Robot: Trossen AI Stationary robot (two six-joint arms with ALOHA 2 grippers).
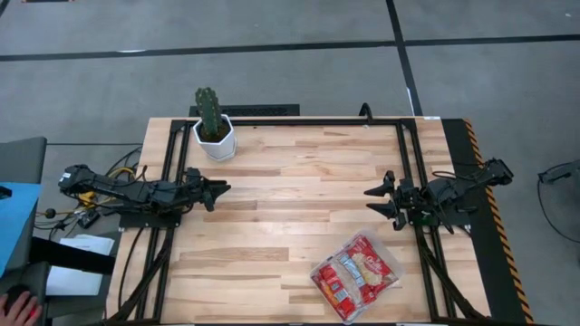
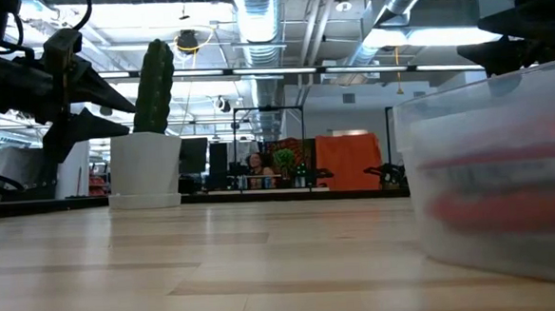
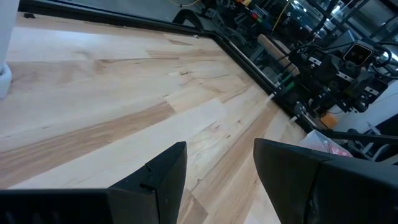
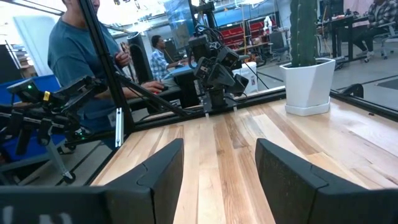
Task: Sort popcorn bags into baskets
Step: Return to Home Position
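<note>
Popcorn bags [image 1: 356, 274], shiny red-and-yellow, inside clear tray [image 2: 486, 135]; left pincer [image 1: 219, 193], right pincer [image 1: 379, 201] both apart

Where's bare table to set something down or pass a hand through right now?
Widest bare patch: table centre, between the left claw and right claw, both open. Also free: the strip from the cactus pot to the table's right edge, and the stretch between the left claw and the clear tray. Crowded: the tray itself, holding the popcorn bags.
</note>
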